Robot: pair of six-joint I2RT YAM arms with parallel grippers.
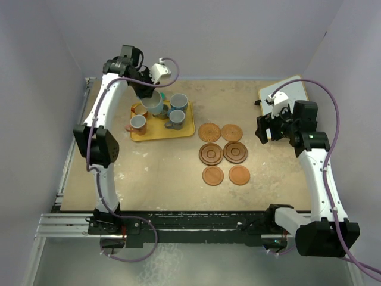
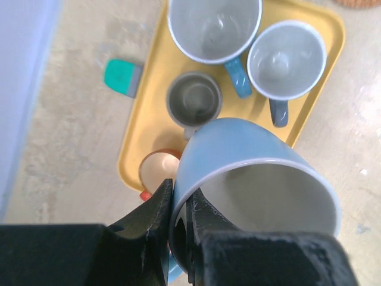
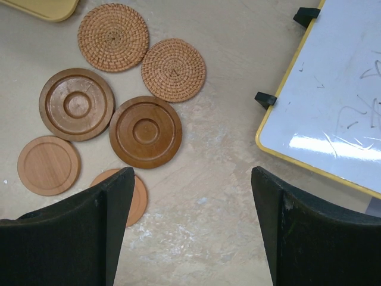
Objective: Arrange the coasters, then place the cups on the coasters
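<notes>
- Tan tabletop [image 1: 149, 173] between pale walls, scuffed white in places, with bare room on every side of the coaster block.
- Nearest the arm bases, the coasters [image 1: 223, 152] lie flat mid-table in two columns of three: a plain pair closest, a dark ringed pair behind, a woven pair farthest.
- At 3 o'clock from them the right gripper [image 3: 189, 179] hangs beside the whiteboard [image 3: 333, 89], jaws spread wide and holding nothing.
- Farther back at 10 o'clock, the yellow tray [image 2: 137, 119] carries five cups: a second large blue one [image 2: 214, 30], a pale one [image 2: 286, 59], a grey one [image 2: 193, 98] and two orange ones [image 2: 159, 173].
- Above the tray's far edge the left gripper [image 2: 178, 202] pinches the rim of a large light blue cup [image 2: 256, 179], one finger inside the wall and one outside, the cup tipped with its mouth towards the wrist.
- Its handle seems to hang below the fingers, though the view cuts it off.
- From this cup the coasters lie at about 4 o'clock in the top view. The right arm is closer to them, yet the left one has the load.
</notes>
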